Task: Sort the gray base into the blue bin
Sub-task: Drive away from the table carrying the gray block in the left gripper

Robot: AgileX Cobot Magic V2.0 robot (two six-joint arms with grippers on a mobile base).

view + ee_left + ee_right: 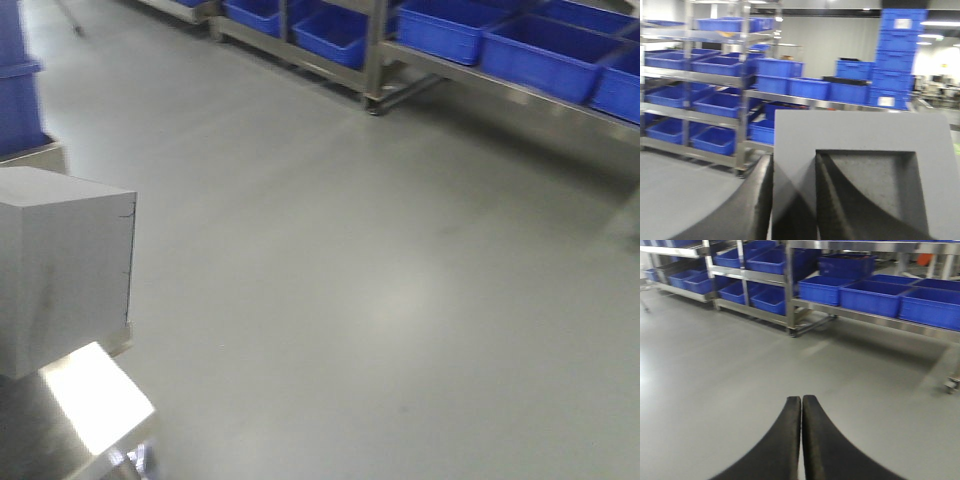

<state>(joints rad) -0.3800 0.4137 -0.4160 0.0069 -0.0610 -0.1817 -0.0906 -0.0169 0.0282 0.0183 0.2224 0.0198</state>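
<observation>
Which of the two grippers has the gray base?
The left gripper: its fingers pinch a wall of the gray base. The right gripper is shut on nothing.

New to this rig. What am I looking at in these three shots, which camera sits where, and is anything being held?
It is a two-armed robot on a mobile base. One camera looks forward from the body. One more sits on each wrist and looks along that arm's dark fingers. The left gripper clamps one wall of the light gray matte block with a square recess. That same block fills the left of the front view. The right gripper is shut with nothing in it. Ahead are a smooth gray floor and bright blue plastic crates on steel racks.
</observation>
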